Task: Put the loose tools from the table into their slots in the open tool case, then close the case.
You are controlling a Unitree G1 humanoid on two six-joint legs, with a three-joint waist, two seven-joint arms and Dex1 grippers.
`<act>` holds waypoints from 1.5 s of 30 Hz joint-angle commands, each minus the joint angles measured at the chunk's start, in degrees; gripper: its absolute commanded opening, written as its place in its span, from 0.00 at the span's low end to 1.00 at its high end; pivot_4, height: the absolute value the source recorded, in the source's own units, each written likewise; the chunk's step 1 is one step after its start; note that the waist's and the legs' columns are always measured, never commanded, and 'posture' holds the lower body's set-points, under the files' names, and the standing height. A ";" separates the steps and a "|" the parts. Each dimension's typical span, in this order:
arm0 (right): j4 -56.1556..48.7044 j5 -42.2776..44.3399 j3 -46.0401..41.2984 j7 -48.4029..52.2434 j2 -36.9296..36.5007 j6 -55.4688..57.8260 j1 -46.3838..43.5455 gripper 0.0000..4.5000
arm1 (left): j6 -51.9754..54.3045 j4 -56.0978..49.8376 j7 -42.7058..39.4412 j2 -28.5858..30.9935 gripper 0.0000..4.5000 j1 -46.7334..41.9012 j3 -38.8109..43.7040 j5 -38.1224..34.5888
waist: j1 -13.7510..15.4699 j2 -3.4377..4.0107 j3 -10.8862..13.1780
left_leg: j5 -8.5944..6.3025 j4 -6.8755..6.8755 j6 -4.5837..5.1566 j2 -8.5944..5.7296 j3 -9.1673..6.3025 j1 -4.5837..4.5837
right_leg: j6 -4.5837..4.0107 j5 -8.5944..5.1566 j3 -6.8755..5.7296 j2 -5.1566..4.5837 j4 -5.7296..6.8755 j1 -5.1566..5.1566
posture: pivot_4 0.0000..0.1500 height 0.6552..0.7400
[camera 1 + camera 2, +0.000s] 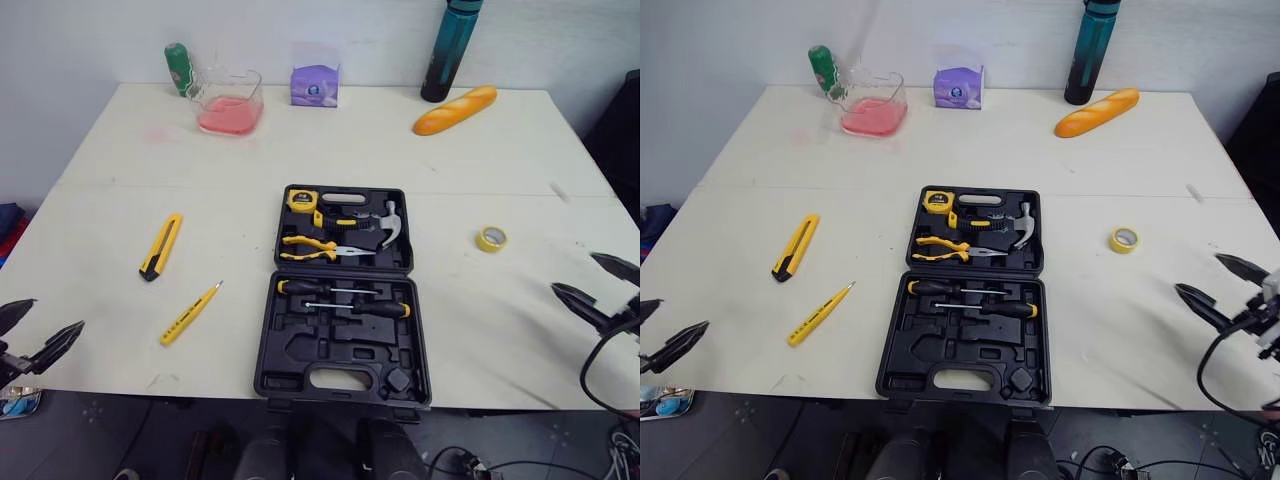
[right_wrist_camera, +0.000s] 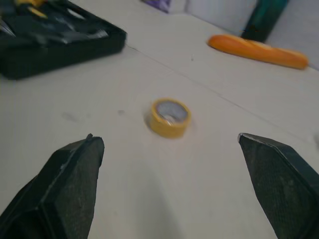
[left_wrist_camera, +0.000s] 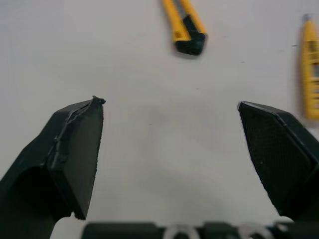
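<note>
Black moulded-plastic tool case [image 1: 343, 300] lies open flat at ctr frame on a matte off-white desk [image 1: 120, 180]. Its upper half holds a yellow tape measure [image 1: 300, 200], yellow-handled pliers [image 1: 308, 248] and a steel claw hammer [image 1: 385, 222]. The lower half holds two screwdrivers [image 1: 300, 287] w/ black-and-yellow grips.

Loose on the desk, left of the case: a slim yellow-and-black utility knife [image 1: 160, 246]. Just below it is a thin yellow pen-shaped tester [image 1: 190, 314] w/ a metal tip. Right of the case is a small ring of yellow tape [image 1: 491, 238]. Print on the tester is too small to read.

Left fingers [image 1: 60, 342], lower-left corner: wedge-shaped, black, spread wide, holding nothing, near the desk's front edge. Right fingers [image 1: 580, 300], right edge: also wide open & empty, finely textured pads, tape lying ahead of them.

Along the top of frame: green can [image 1: 178, 68], clear square tub [image 1: 230, 100] w/ pink contents, purple box [image 1: 315, 85], dark teal bottle [image 1: 448, 50], glossy orange bread loaf [image 1: 455, 110].
</note>
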 commanded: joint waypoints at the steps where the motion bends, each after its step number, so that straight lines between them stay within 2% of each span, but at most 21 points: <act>1: -9.21 3.47 1.44 1.46 0.87 4.18 -0.63 0.99 | 6.72 -5.32 0.49 2.16 1.00 0.22 -0.33 -2.20 | 0.09 0.02 0.01 | 0.00 0.00 0.00 0.00 -0.01 -0.01 | 0.00 0.00 0.06 0.00 -0.01 0.00 | 1.00 1.00; 5: -19.08 7.75 5.00 4.66 3.05 10.18 -1.35 0.99 | 13.47 -10.00 1.26 3.94 1.00 -1.04 -3.80 -2.82 | 0.11 0.04 0.02 | 0.00 -0.01 0.00 -0.01 -0.10 -0.08 | -0.02 -0.01 0.23 0.01 -0.01 -0.01 | 1.00 1.00; 14: -37.00 11.46 13.86 7.43 6.30 19.69 0.94 0.99 | 24.37 -16.70 5.42 7.39 1.00 -7.04 -11.77 -1.93 | 0.24 0.03 0.02 | 0.01 0.02 0.01 -0.01 -0.26 -0.30 | -0.01 -0.01 0.14 0.09 0.06 -0.06 | 1.00 1.00; 22: -41.70 11.12 17.91 8.50 8.17 20.92 2.39 0.99 | 29.56 -16.93 10.05 7.43 1.00 -13.05 -23.42 1.74 | 0.28 0.02 0.02 | 0.01 0.03 0.02 -0.05 -0.24 -0.32 | 0.00 0.00 0.13 0.45 0.04 -0.07 | 1.00 1.00; 30: -43.76 11.57 18.70 8.65 7.78 23.03 3.15 0.99 | 30.56 -13.88 11.36 5.00 1.00 -18.46 -29.80 3.34 | 0.39 0.02 0.02 | 0.06 0.09 0.04 -0.03 -0.20 -0.31 | 0.00 0.00 0.15 0.46 0.12 -0.09 | 1.00 1.00; 36: -45.31 11.25 18.37 6.80 7.83 23.66 3.47 0.99 | 31.39 -12.95 10.31 4.53 1.00 -20.48 -32.98 3.67 | 1.63 0.03 0.02 | 0.18 0.12 -0.02 -0.05 -0.21 -0.18 | -0.02 0.01 0.19 0.43 0.14 -0.08 | 1.00 1.00; 37: -45.61 11.34 18.36 6.35 7.71 24.19 3.64 1.00 | 31.59 -12.89 10.31 4.47 0.88 -20.72 -33.58 3.85 | 1.69 0.03 0.01 | 0.19 0.12 -0.03 -0.06 -0.21 -0.18 | -0.03 0.02 0.21 0.41 0.15 -0.08 | 1.00 1.00; 38: -46.00 11.46 18.36 5.98 7.54 24.74 3.85 1.00 | 31.91 -12.93 10.54 4.27 0.84 -20.92 -34.00 3.98 | 1.72 0.03 0.01 | 0.20 0.12 -0.03 -0.05 -0.22 -0.18 | -0.04 0.02 0.24 0.39 0.15 -0.08 | 1.00 1.00; 41: -46.87 11.58 18.20 5.50 7.33 25.59 4.24 1.00 | 32.78 -13.24 10.49 4.03 0.52 -21.22 -34.80 4.00 | 1.76 0.04 0.01 | 0.20 0.11 -0.04 -0.06 -0.24 -0.19 | -0.04 0.02 0.29 0.35 0.14 -0.08 | 1.00 1.00; 45: -47.16 11.31 18.01 5.08 7.34 25.93 4.28 1.00 | 33.20 -13.60 10.67 3.65 0.16 -21.37 -34.94 4.20 | 1.76 0.04 0.01 | 0.20 0.11 -0.02 -0.09 -0.22 -0.21 | -0.04 0.02 0.26 0.40 0.21 -0.07 | 1.00 1.00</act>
